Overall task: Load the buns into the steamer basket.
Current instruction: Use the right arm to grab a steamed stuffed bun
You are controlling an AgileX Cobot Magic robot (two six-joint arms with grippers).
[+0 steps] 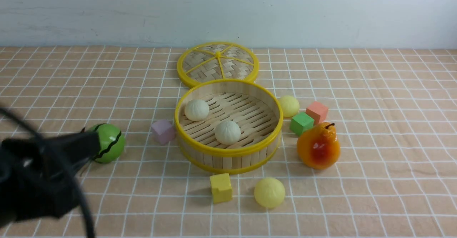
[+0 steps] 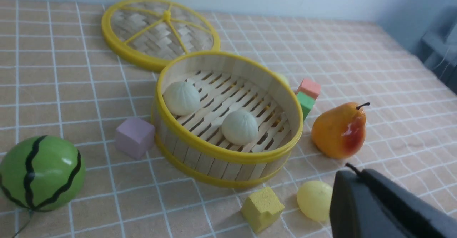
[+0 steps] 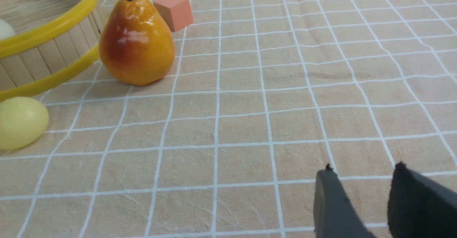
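The steamer basket [image 1: 228, 152] stands mid-table with two off-white buns [image 1: 196, 110] [image 1: 227, 132] on its slatted floor. One pale yellow bun [image 1: 269, 192] lies on the cloth in front of it, and another [image 1: 289, 105] sits behind its right side. My left gripper [image 1: 93, 142] hangs at the near left, shut and holding nothing. In the left wrist view its closed jaws [image 2: 357, 175] partly cover the near yellow bun [image 2: 314, 199]. My right gripper [image 3: 362, 170] is open over bare cloth, far from the near yellow bun [image 3: 21, 122]; it does not show in the front view.
The flat woven lid [image 1: 217, 63] lies behind the basket. A green striped melon ball [image 1: 109, 142] and a purple cube [image 1: 163, 131] sit on the left. A yellow cube [image 1: 221, 187] sits in front. On the right are a green cube [image 1: 301, 123], a pink cube [image 1: 317, 111] and an orange pear [image 1: 319, 145].
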